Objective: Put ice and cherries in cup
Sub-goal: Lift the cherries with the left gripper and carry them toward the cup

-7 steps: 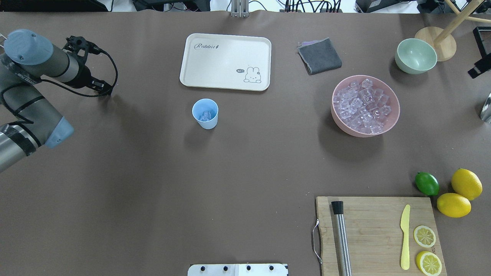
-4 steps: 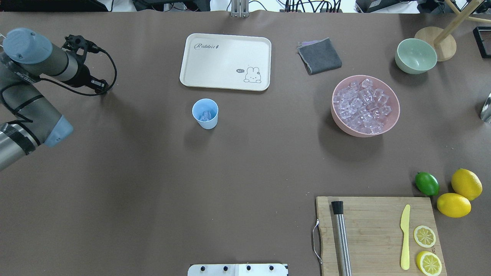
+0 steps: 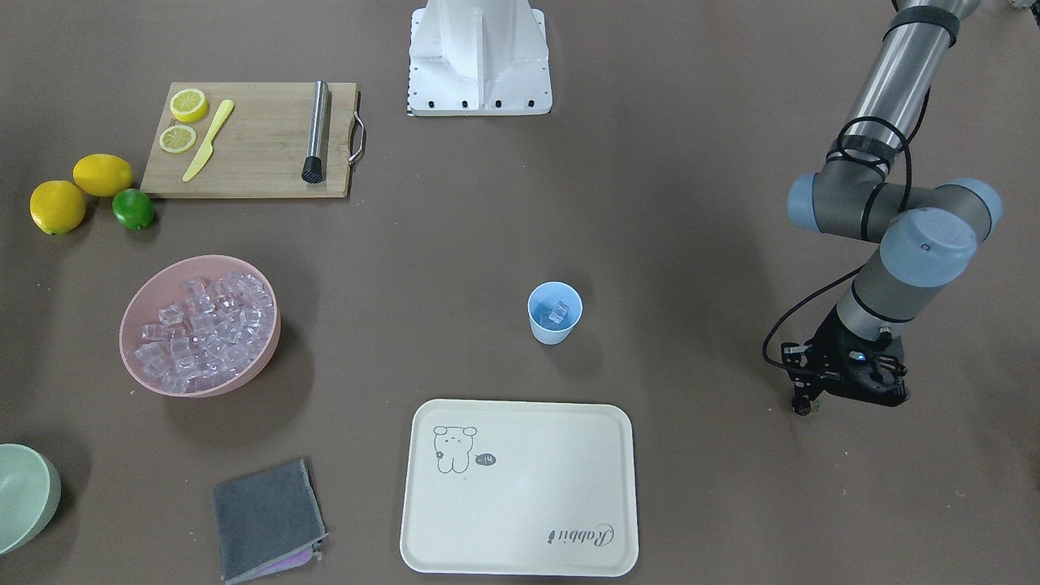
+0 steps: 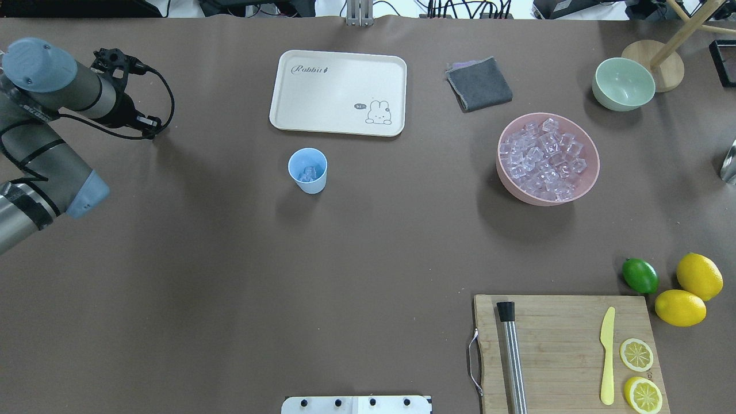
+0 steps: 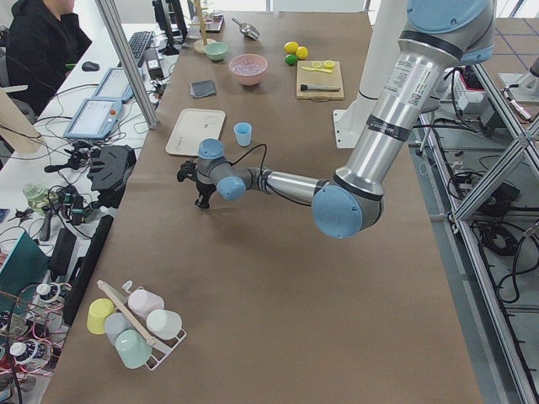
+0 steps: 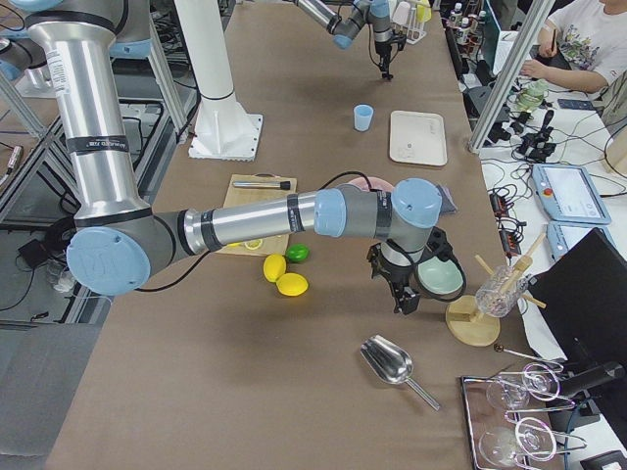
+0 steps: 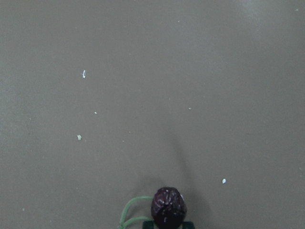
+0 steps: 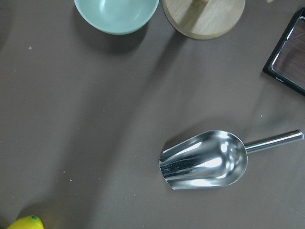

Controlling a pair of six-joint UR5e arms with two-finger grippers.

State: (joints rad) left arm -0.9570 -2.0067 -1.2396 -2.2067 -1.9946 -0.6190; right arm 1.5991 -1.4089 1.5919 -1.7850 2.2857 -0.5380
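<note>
While the left end effector (image 5: 203, 200) clamps cherries (image 7: 168, 208), the cup (image 4: 313, 185) holds ice (image 4: 310, 171); right end effector (image 6: 405, 302) indeterminate.

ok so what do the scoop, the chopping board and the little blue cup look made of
The shiny silver scoop looks like polished metal: it mirrors bright highlights. The tan rectangular chopping board looks like wood or bamboo, matte, with visible plank lines. The small light-blue cup is probably matte plastic: even colour, thin rim, no glare.

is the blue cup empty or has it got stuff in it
Partly filled: the cup holds a few cubes of ice, well below its rim. No cherries in it; one hangs in the left wrist view.
</note>
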